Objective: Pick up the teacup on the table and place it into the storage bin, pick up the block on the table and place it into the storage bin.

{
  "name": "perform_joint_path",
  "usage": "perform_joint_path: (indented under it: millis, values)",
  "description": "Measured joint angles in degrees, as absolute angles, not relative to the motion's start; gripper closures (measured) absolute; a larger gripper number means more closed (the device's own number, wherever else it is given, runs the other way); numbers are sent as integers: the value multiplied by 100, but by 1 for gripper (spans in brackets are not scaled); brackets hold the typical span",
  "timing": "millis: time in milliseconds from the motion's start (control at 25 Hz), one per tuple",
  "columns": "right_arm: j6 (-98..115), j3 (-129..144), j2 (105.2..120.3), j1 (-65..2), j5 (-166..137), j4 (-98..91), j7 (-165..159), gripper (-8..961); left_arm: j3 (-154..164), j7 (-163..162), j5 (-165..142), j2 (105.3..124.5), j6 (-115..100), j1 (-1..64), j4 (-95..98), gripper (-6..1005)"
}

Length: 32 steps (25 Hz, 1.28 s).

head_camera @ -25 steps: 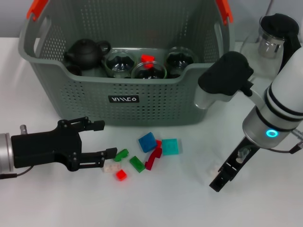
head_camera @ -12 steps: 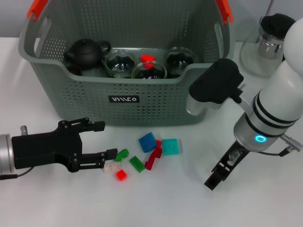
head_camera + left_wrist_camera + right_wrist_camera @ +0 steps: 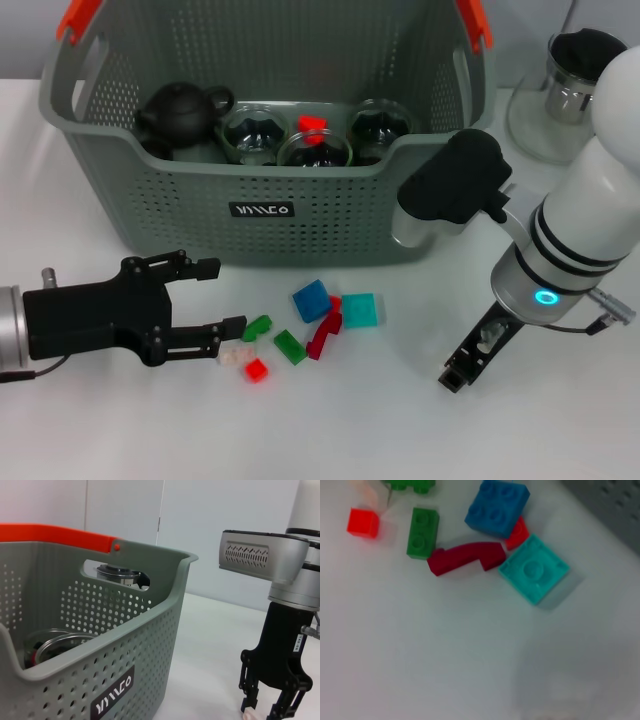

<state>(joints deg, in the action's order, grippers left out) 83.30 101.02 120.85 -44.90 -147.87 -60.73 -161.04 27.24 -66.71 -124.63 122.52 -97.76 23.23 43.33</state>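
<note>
Lying just beside the spread left hand [image 3: 212, 297]: loose blocks [image 3: 312, 322].

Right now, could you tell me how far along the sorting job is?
Done: three glass teacups and one red block already sit in the storage bin, beside a black teapot. In hand: nothing; the open left gripper hovers by the loose blocks, and the right gripper is low over the table. Left: those blocks on the table.

White table [image 3: 90, 430] carries storage bin [image 3: 300, 225], scattered blocks [image 3: 312, 300]
</note>
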Motion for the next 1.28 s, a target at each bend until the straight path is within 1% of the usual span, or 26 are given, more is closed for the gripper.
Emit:
perform_joint_path:
  millis: [240,400,520,680,840,1000,1120,1280]
  values:
    - [8412,10077,12056,-4457,-14778,-6216,-16101,515,2724,-6670,-12463,12257,-9773,2320,4309,186]
    - [8720,9860,12036,-4378,-14773,-6735,-16042,518,2718,-6670,-12463,12252,-9772,2307,4300,186]
    - [9303,9389,12041,-4340,-14569,-7579,-15951,520,2715,-6670,-12465,12252,-9773,2276,4323,185]
    - [9928,8782,12037,-4463,-13947,-8443,-15891,520,2612,-6651,-12510,12247,-9773,2237,4339,185]
    - [10198,8019,12035,-4882,-13320,-8905,-15784,519,2512,-6605,-12560,12243,-9776,2230,4340,185]
    - [10070,7369,12034,-5371,-13253,-8926,-15513,519,2501,-6601,-12566,12243,-9798,2225,4340,185]
    - [9597,6988,12028,-5655,-13308,-8762,-15251,519,2499,-6600,-12568,12243,-9821,2227,4343,185]
    - [8645,6765,12001,-5853,-13386,-8288,-14955,520,2496,-6600,-12569,12243,-9829,2247,4343,185]
